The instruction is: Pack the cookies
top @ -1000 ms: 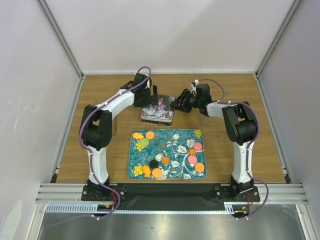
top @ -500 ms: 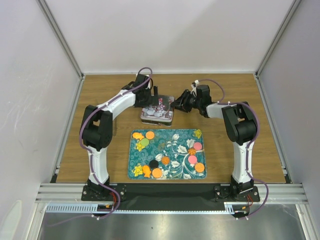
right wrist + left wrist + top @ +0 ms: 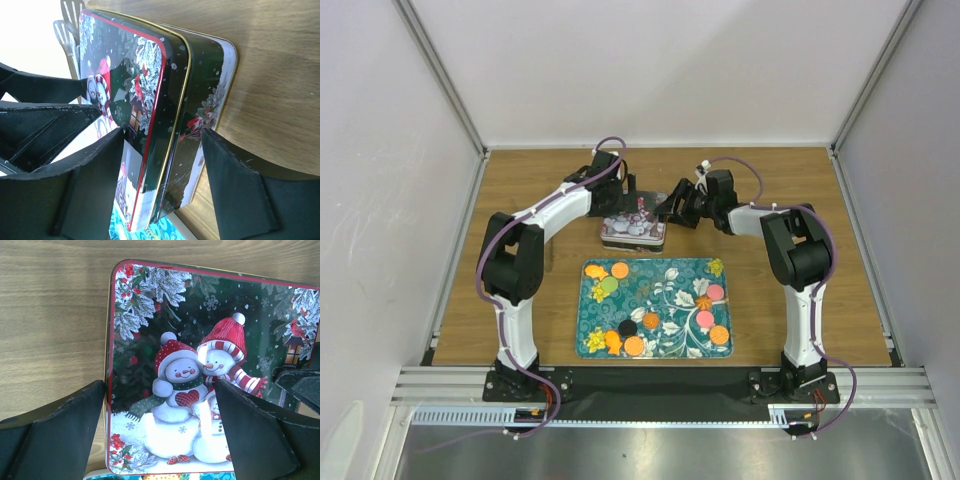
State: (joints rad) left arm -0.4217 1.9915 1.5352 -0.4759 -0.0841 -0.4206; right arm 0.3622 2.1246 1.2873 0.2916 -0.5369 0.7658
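Several cookies, among them orange [image 3: 619, 270], green [image 3: 608, 285], pink [image 3: 716, 292] and black [image 3: 627, 327] discs, lie on a teal floral tray [image 3: 670, 300]. Behind it stands a closed snowman tin [image 3: 633, 230]. My left gripper [image 3: 628, 205] hovers over the lid [image 3: 165, 305], open and empty [image 3: 160, 385], one finger past the lid's left edge, the other over its middle. My right gripper [image 3: 670, 208] is open [image 3: 162, 132] and straddles the tin's right edge [image 3: 150, 60], one finger over the lid, the other beside the side wall.
The tray's far edge shows just under the tin in the left wrist view [image 3: 215, 475]. Wooden tabletop [image 3: 800, 290] lies around tin and tray, with white walls at the back and sides. The left gripper's fingers [image 3: 40, 90] show in the right wrist view.
My right gripper has opened wider at the tin's right edge. My left gripper has shifted slightly over the lid. The tin and cookies have not moved.
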